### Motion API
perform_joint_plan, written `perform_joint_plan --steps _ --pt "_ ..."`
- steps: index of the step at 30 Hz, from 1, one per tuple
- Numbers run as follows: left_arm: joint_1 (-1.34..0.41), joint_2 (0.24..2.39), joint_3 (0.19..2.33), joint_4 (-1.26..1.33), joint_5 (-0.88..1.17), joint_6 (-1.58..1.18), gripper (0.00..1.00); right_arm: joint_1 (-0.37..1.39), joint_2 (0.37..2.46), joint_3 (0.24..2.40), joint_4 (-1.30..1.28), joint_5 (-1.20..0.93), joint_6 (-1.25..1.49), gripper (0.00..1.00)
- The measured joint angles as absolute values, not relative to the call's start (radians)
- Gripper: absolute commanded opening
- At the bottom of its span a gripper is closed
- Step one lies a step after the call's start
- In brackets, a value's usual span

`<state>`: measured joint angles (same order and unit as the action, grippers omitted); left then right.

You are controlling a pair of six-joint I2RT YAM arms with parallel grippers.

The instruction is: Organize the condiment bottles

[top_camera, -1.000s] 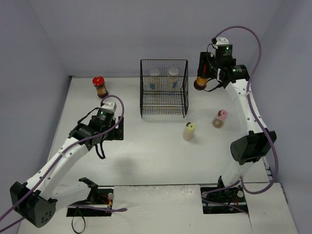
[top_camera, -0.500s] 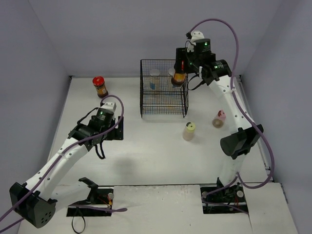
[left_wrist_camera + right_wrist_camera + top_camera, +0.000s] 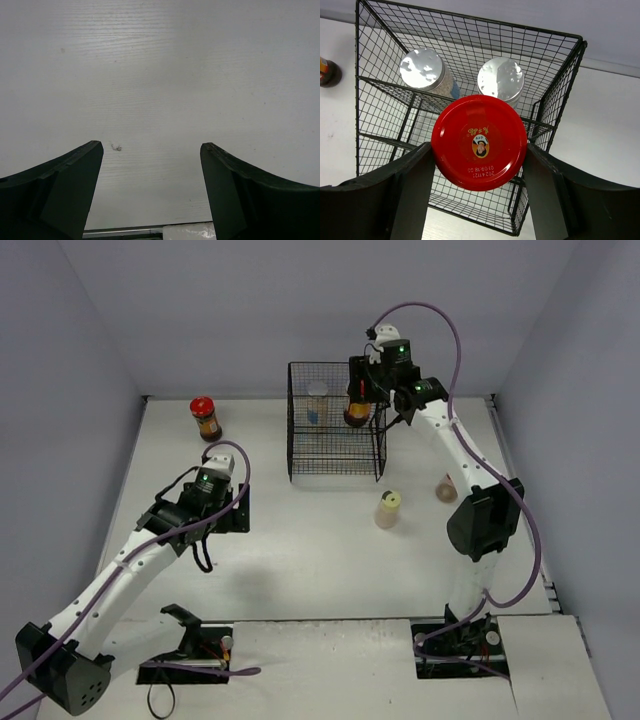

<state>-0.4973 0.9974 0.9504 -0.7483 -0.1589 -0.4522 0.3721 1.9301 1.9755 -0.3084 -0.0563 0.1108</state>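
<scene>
progress: two silver-capped bottles [image 3: 425, 70] in basket [image 3: 336, 476]; red-lidded jar [image 3: 479, 142] clamped in right gripper [image 3: 478, 165] above it; second jar [image 3: 205, 418] far left, yellow-capped bottle [image 3: 388, 508], pink-capped bottle [image 3: 446, 488] outstanding; left gripper [image 3: 151, 165] fingers apart, empty.

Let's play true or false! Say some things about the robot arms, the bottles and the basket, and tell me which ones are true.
1. The right fingers hold a red-lidded jar over the basket. True.
2. Two silver-capped bottles stand inside the basket. True.
3. The left fingers are gripping a bottle. False: they are open over the bare table and hold nothing.
4. The yellow-capped bottle is in the basket. False: it stands on the table, in front of the basket.
5. A second red-lidded jar stands on the table, left of the basket. True.
</scene>
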Motion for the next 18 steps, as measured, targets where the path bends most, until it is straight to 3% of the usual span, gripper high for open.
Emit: perform_joint_plan --steps 12,16,18 --pt "-0.497 0.997 0.934 -0.756 -0.163 -0.458 0.80 0.373 1.931 1.782 -0.192 -0.022 0.102 0.00" --pt "-0.497 0.997 0.934 -0.756 -0.164 -0.459 0.80 0.373 1.947 1.723 -0.129 0.004 0.104 0.04" --pt "-0.497 0.997 0.934 -0.757 -0.166 -0.462 0.80 0.374 1.960 1.694 -0.098 0.012 0.107 0.11"
